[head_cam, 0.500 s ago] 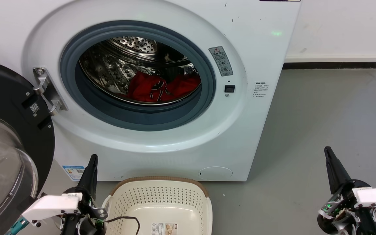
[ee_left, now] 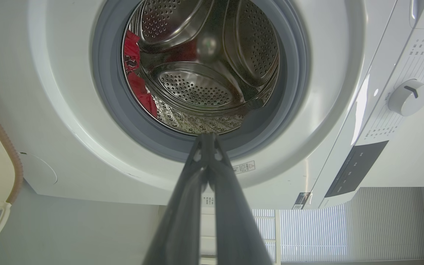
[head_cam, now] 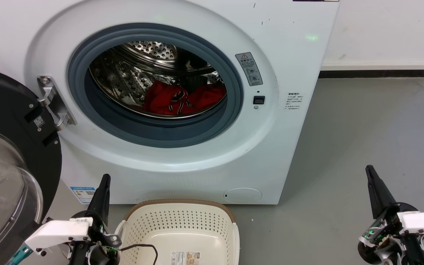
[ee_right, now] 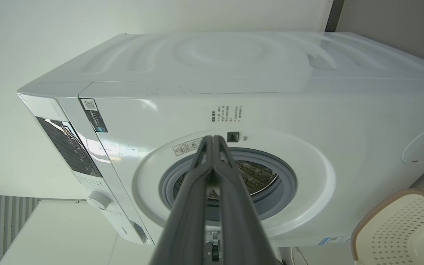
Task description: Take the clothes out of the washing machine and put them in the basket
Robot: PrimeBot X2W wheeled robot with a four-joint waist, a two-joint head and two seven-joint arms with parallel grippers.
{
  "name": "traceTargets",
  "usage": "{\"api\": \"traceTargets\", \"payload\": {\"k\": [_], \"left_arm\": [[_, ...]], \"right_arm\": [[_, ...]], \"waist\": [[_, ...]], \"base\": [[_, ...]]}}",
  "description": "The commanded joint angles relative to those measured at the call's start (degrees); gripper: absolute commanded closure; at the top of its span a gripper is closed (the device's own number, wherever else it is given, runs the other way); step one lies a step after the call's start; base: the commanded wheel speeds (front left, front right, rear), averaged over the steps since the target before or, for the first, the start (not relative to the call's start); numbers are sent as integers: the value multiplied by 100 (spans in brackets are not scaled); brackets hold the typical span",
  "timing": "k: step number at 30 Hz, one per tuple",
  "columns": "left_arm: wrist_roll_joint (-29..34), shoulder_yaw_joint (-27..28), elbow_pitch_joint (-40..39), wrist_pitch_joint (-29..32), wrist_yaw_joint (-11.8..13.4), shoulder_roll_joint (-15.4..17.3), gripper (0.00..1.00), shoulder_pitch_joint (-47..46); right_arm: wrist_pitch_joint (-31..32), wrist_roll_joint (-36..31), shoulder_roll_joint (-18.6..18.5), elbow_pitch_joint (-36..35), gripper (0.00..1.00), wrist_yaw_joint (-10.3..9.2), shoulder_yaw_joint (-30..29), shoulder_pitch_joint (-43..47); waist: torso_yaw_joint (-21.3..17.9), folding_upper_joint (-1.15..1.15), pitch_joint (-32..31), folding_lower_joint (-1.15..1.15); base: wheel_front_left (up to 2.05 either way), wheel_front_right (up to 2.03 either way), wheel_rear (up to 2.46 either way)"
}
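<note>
Washing machine (head_cam: pixel 289 36) stands on the grey floor (head_cam: pixel 363 129), its black-rimmed glass door (head_cam: pixel 9 147) swung wide open to the left on a metal hinge (head_cam: pixel 52 103). The grey porthole ring (head_cam: pixel 153 136) frames the perforated steel drum (head_cam: pixel 131 77).

Location of the clothes (head_cam: pixel 168 97): a heap of red fabric with black and white trim lies at the bottom of the drum, towards its right side and wholly inside the machine. The left wrist view shows the same red fabric against the drum wall, just behind the ring.

Location of the basket (head_cam: pixel 182 221): upright on the floor, just in front of the machine's base and below the porthole. The part of its inside in view is cream perforated plastic with a label sticker (head_cam: pixel 185 257) at the near edge. A thin black cable (head_cam: pixel 142 246) loops in front of its near left part.

State of the left hand (head_cam: pixel 104 177): at the near left, just beside the basket's left rim, fingers pressed together to a point and aimed at the machine front. It holds nothing and touches nothing.

State of the right hand (head_cam: pixel 368 168): at the near right over bare floor, well apart from the machine and the basket. Its fingers are likewise pressed together, with nothing between them. Both wrist views show the fingertips meeting
</note>
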Motion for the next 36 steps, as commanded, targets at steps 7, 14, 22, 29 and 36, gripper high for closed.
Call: {"api": "traceTargets", "payload": {"k": [7,14,22,29,36], "left_arm": [[0,17,-5,10,-23,-10,100,-32],[0,17,-5,10,-23,-10,100,-32],[40,-34,130,-77,7,-15,0,144],[240,-1,117,-281,6,-13,0,206],[593,101,198,-495,4,-12,0,210]], "right_arm": [[4,-26,19,7,100,-2,1,-71],[4,-26,20,7,100,-2,1,-71],[-74,-43,5,121,0,-1,58,130],[-278,-257,5,71,0,-1,102,162],[-491,-713,6,124,0,-1,47,161]], "waist": [[0,0,0,0],[0,0,0,0],[0,0,3,0],[3,0,6,0],[2,0,9,0]], "base": [[0,0,0],[0,0,0],[0,0,0],[0,0,0],[0,0,0]]}}
